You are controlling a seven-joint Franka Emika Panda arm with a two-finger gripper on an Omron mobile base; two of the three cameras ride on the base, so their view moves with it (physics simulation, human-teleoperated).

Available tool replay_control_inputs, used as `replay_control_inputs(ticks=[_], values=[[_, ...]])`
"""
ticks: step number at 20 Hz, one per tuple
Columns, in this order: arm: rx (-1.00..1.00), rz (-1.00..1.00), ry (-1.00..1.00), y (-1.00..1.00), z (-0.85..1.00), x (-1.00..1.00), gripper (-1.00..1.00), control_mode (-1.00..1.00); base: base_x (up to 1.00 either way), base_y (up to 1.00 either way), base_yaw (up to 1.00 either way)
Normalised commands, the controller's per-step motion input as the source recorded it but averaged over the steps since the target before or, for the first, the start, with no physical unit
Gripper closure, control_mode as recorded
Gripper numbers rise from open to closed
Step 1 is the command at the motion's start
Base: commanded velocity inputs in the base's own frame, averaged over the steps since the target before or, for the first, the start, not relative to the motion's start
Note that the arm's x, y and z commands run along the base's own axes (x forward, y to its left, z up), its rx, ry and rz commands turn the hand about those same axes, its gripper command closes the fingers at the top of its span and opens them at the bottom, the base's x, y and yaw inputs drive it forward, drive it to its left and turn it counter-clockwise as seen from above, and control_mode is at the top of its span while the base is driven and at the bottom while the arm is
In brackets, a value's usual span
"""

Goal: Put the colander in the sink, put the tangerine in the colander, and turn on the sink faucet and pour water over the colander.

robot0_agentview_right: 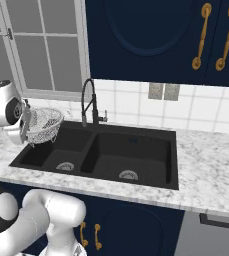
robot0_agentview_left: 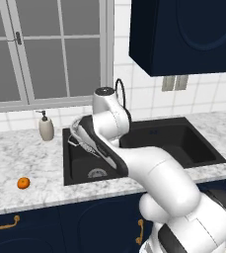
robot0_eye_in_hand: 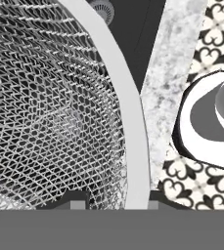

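Jaws clamped on the rim of the silvery-white wire-mesh colander (robot0_agentview_right: 43, 125) carry it tilted above the matte black double-basin sink (robot0_agentview_right: 136, 172), towards 9 o'clock, probably for lowering in.

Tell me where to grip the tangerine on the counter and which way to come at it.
Take the tangerine across its widest middle, coming straight down from above. It is small and round and sits alone on the marble counter left of the sink, so the fingers can likely drop on either side. The gripper must first release the colander.
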Motion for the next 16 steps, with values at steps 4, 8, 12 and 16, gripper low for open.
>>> replay_control_inputs(ticks=[4, 8, 12, 16], values=[[0.0, 0.03, 0.0, -0.25, -0.4, 0.21, 1.0, -1.0, 0.0, 0.0, 0.0], [0.0, 0.03, 0.0, -0.2, -0.37, 0.2, 1.0, -1.0, 0.0, 0.0, 0.0], [0.0, 0.0, 0.0, -0.03, -0.42, 0.14, 1.0, -1.0, 0.0, 0.0, 0.0], [0.0, 0.01, 0.0, 0.0, -0.46, 0.11, 1.0, -1.0, 0.0, 0.0, 0.0]])
